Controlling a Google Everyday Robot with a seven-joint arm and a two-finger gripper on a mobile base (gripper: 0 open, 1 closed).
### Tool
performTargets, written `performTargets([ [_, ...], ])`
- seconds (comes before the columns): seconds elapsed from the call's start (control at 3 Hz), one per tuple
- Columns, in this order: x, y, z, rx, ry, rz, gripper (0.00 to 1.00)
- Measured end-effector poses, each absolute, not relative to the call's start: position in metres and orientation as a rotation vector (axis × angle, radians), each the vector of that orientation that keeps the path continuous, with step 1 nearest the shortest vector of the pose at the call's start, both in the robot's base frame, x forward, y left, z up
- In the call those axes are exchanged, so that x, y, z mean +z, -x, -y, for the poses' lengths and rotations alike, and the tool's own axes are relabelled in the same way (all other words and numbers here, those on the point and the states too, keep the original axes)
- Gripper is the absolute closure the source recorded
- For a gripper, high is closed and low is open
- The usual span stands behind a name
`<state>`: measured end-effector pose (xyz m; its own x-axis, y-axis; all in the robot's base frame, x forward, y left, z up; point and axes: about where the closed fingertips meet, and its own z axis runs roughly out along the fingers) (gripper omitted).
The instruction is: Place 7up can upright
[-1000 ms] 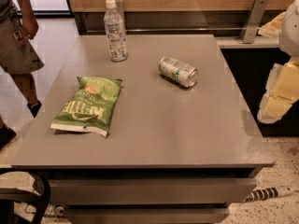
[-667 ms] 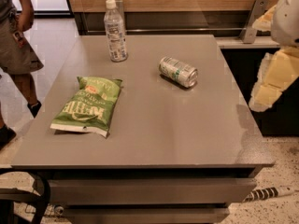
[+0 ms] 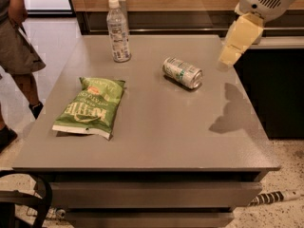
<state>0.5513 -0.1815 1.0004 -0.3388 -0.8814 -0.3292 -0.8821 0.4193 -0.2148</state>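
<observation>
1. Can placement: the 7up can (image 3: 183,72) is lying on its side on the table (image 3: 166,132), right of centre and toward the far edge.
2. The gripper (image 3: 232,51) is hovering right of the can, apart from it. It is spread.
3. The reach is likely calling for a grip across the can's middle.

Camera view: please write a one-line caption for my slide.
The 7up can lies on its side on the grey table; the gripper hovers to its right, apart from it.
</observation>
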Motion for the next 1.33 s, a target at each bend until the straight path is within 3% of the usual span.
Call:
performTargets([
  [0.67, 0.978, -0.616, 0.15, 0.125, 1.271, -2.429, 0.0],
  [1.33, 0.948, -0.646, 0.112, 0.223, 1.227, -2.521, 0.0],
])
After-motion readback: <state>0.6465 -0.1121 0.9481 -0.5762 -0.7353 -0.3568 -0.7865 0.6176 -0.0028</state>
